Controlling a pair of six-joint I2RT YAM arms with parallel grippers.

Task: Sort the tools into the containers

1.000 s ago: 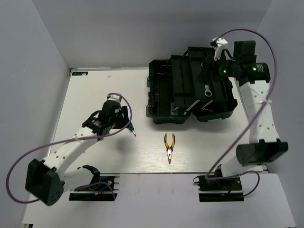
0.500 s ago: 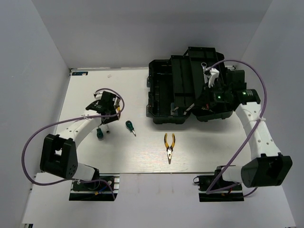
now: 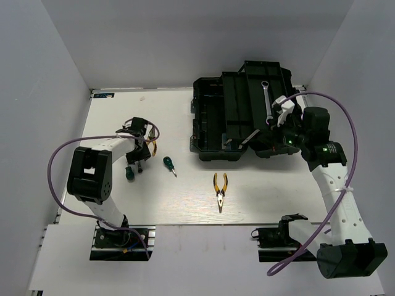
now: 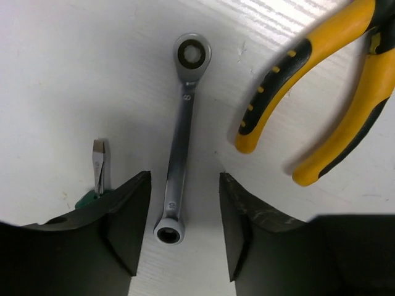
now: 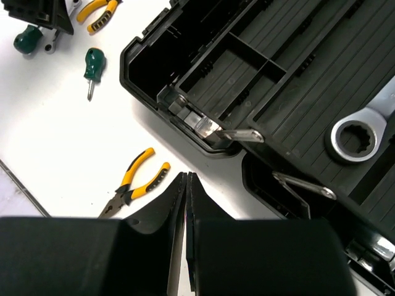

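Note:
A small silver wrench lies on the white table. My left gripper is open and straddles its lower ring end without touching it. Yellow-handled pliers lie just to its right and a green screwdriver's blade to its left. In the top view the left gripper is at the table's left. A second green screwdriver and a second pair of pliers lie mid-table. The black toolbox stands open with a larger wrench inside. My right gripper is shut and empty at the toolbox's front edge.
Metal latches stick out from the toolbox's front rim, close to the right gripper. White walls enclose the table on the left, back and right. The left arm's purple cable loops out over the table's left side.
My right arm came forward from the toolbox's back, its jaws shut, and the larger wrench now lies in the toolbox. My left arm swung left over the small wrench, its jaws narrowing.

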